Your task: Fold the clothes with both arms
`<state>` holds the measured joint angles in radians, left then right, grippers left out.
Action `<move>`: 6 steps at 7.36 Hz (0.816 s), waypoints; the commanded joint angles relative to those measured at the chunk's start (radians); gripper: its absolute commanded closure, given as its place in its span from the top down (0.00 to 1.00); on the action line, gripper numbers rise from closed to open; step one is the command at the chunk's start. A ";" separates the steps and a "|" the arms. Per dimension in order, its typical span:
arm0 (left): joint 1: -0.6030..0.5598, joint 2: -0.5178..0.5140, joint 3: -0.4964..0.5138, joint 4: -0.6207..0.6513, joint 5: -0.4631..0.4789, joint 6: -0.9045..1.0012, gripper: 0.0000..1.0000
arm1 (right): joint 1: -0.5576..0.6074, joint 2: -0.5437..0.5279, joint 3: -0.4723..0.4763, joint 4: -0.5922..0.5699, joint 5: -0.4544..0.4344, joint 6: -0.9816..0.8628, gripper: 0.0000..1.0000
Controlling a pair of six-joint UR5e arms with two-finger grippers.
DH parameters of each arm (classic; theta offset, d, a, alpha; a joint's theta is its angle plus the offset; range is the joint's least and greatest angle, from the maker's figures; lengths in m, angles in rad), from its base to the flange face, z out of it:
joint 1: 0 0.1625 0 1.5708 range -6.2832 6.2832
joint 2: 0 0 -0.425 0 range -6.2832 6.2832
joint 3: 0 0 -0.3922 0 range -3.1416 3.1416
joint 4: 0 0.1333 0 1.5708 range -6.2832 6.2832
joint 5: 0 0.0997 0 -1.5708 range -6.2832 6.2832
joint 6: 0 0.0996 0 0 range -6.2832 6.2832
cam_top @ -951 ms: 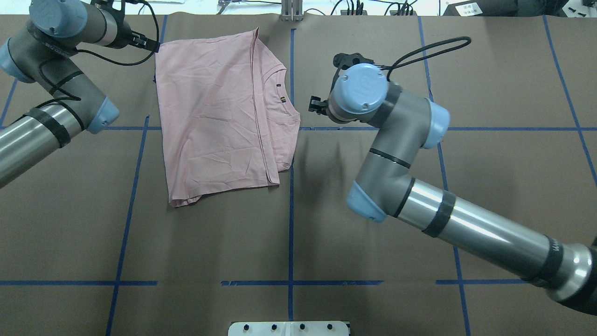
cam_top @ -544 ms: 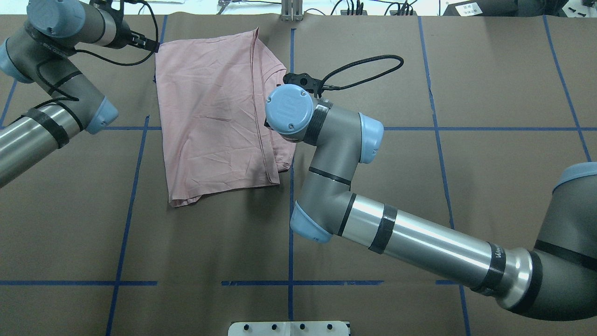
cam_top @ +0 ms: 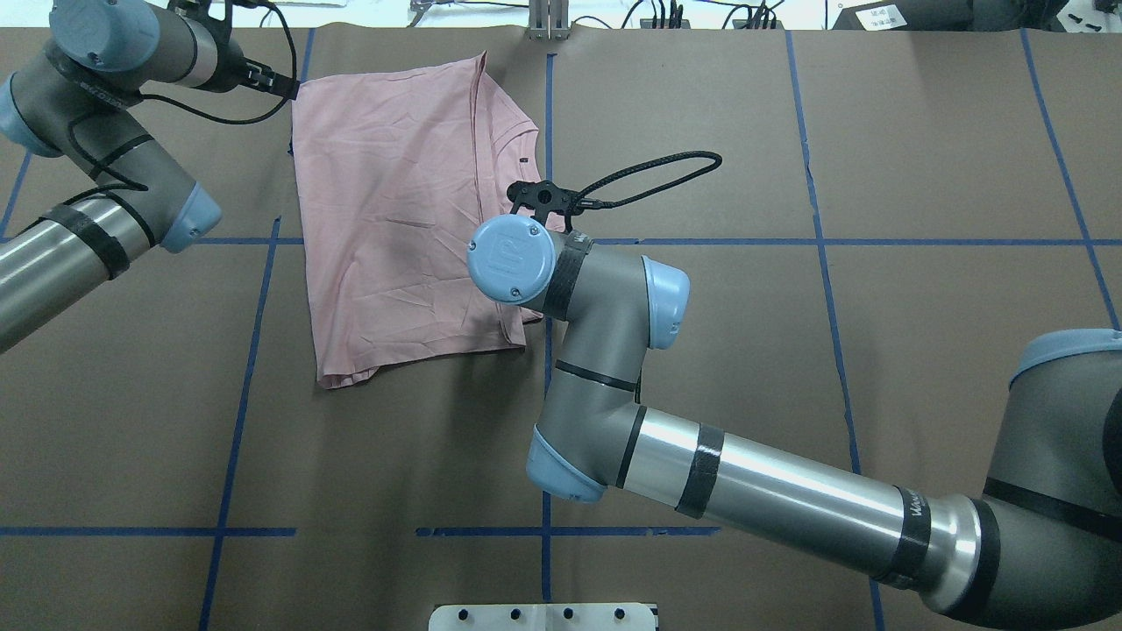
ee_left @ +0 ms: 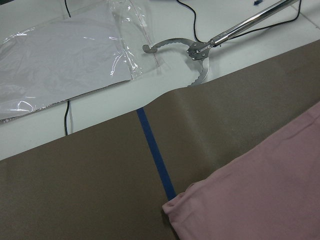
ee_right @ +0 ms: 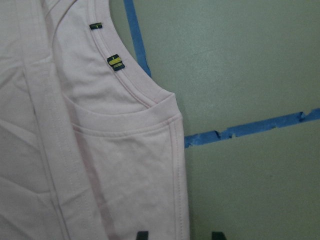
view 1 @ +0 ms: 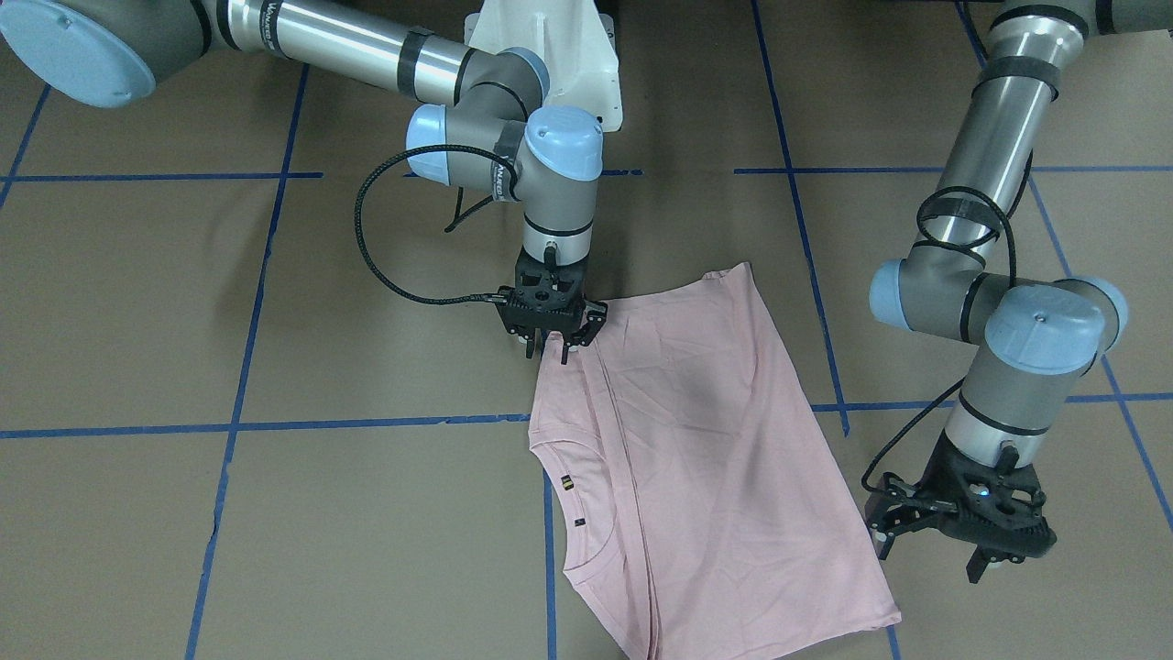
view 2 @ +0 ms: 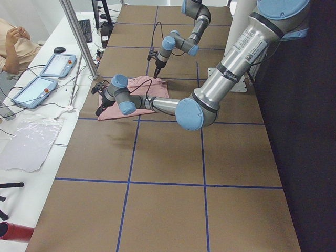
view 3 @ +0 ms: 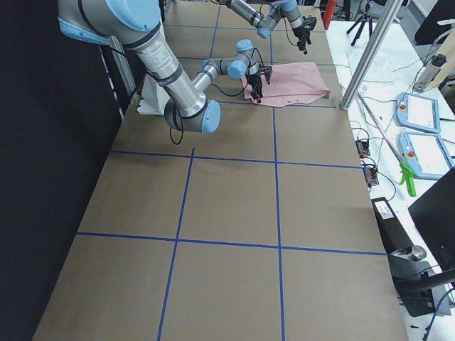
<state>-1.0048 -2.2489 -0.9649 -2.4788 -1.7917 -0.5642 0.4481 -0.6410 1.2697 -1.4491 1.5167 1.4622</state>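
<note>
The pale pink T-shirt (view 1: 696, 440) lies folded in half on the brown table, its ribbed neckline toward the right arm's side (cam_top: 394, 219). My right gripper (view 1: 553, 353) points straight down at the shirt's near shoulder corner. In the right wrist view its fingertips (ee_right: 142, 235) stand apart on either side of the shirt's (ee_right: 125, 175) shoulder edge, so it is open. My left gripper (view 1: 930, 557) hovers open just off the shirt's far side edge, holding nothing. The left wrist view shows only a shirt corner (ee_left: 260, 200), no fingers.
Blue tape lines (cam_top: 548, 386) grid the table. The white pedestal base (view 1: 568, 46) stands at the robot's edge. Beyond the far edge lie a plastic sheet (ee_left: 65, 60), cables and a metal post (view 3: 370, 50). A seated person (view 2: 13, 47) and tablets (view 2: 55, 64) are beside the table.
The right arm has swung left and back toward the robot, from off the shirt's right side to over its near shoulder corner. The left arm and the shirt have stayed put.
</note>
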 commanded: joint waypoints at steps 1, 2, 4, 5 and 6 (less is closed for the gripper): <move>0.002 0.002 -0.002 -0.002 0.000 -0.009 1.00 | -0.008 0.000 -0.016 0.001 -0.013 0.001 0.52; 0.003 0.002 -0.002 -0.002 0.000 -0.013 1.00 | -0.009 0.001 -0.016 0.001 -0.016 0.003 0.48; 0.003 0.005 -0.003 -0.002 0.000 -0.014 1.00 | -0.014 0.001 -0.021 0.003 -0.018 0.032 0.33; 0.003 0.012 -0.009 -0.003 0.000 -0.017 1.00 | -0.017 0.003 -0.023 0.001 -0.018 0.041 0.33; 0.003 0.020 -0.023 -0.002 0.000 -0.017 1.00 | -0.020 0.003 -0.023 0.003 -0.024 0.043 0.33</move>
<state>-1.0018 -2.2374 -0.9751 -2.4811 -1.7917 -0.5801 0.4319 -0.6387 1.2482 -1.4474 1.4975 1.4971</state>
